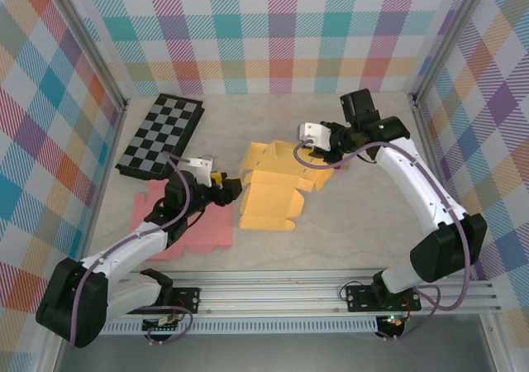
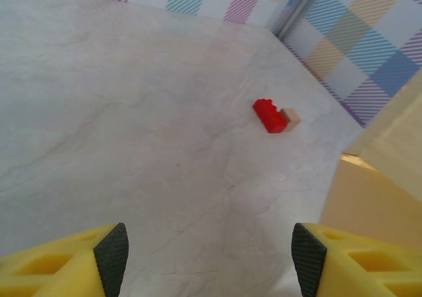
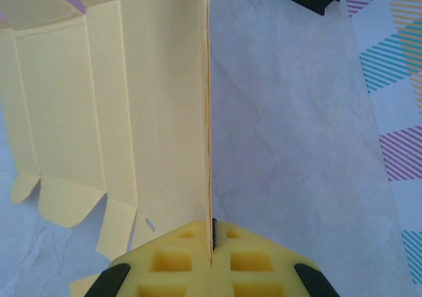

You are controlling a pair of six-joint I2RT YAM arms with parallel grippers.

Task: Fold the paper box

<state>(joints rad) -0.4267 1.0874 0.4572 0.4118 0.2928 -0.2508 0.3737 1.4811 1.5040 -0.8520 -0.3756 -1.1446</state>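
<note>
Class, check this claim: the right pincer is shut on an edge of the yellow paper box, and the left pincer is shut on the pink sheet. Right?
Wrong about the left pincer: the left wrist view shows it open, with bare table between its fingers. The right pincer is indeed shut on an edge of the yellow paper box.

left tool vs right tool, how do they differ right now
The left tool stands open with nothing in its grasp, above the table; the right tool is shut on an edge of the yellow paper box. In the top view the left tool sits by the box's left side, the right tool at its far right corner. Both are yellow with black pads.
</note>
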